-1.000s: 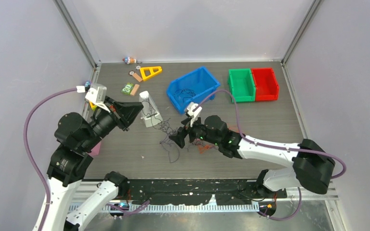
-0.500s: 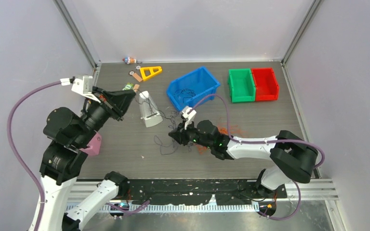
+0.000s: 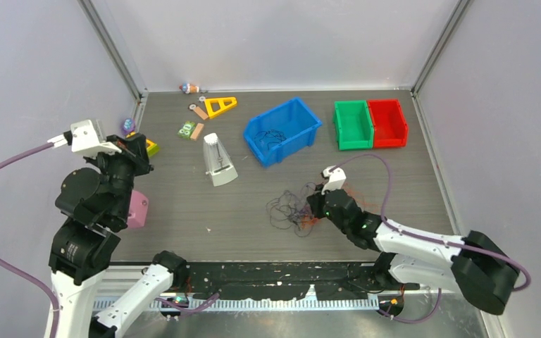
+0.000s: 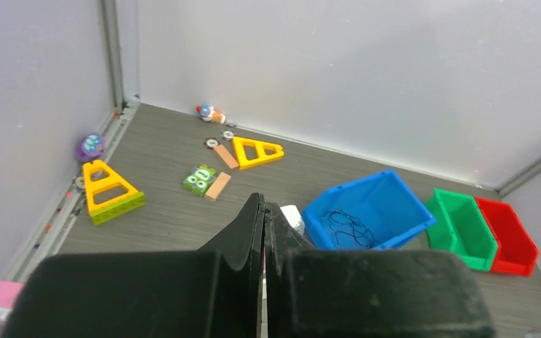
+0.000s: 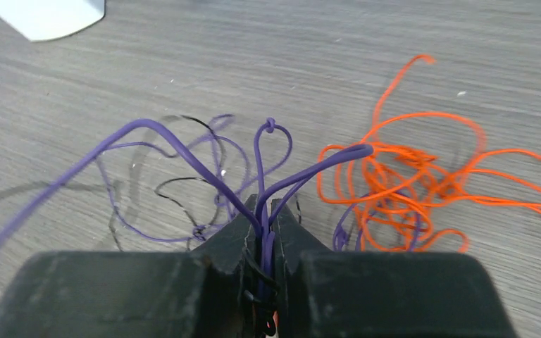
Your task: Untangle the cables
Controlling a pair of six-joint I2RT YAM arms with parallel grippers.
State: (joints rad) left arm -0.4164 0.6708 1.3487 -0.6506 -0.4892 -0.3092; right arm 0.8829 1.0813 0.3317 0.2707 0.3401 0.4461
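Three walls hemmed the table (image 3: 394,176). Its widest bare stretches ran along the near edge and across the right side, in front of the green bin (image 3: 353,124) and red bin (image 3: 387,122), which stood touching near the back right corner. The blue bin (image 3: 282,130) sat askew behind the cables (image 3: 290,210), well apart from them, with a white wedge-shaped piece (image 3: 218,160) to its left and small toys strewn toward the back left corner. The left gripper (image 3: 135,149) hung raised near the left wall, jaws pressed together on nothing. The right gripper (image 5: 264,218) lay low over the middle of the table, clamped on several purple strands. From above, its fingertips were hard to tell from the dark wires, and the wrist view lost the strands where they ran down between the jaws. Thin black loops showed inside the blue bin. The cables lay as a loose heap near the table's centre: purple loops arched up from the jaws, one tied in a small knot at its top. Fine black squiggles lay flat beside them, and a denser orange snarl spread on the right of the wrist view.
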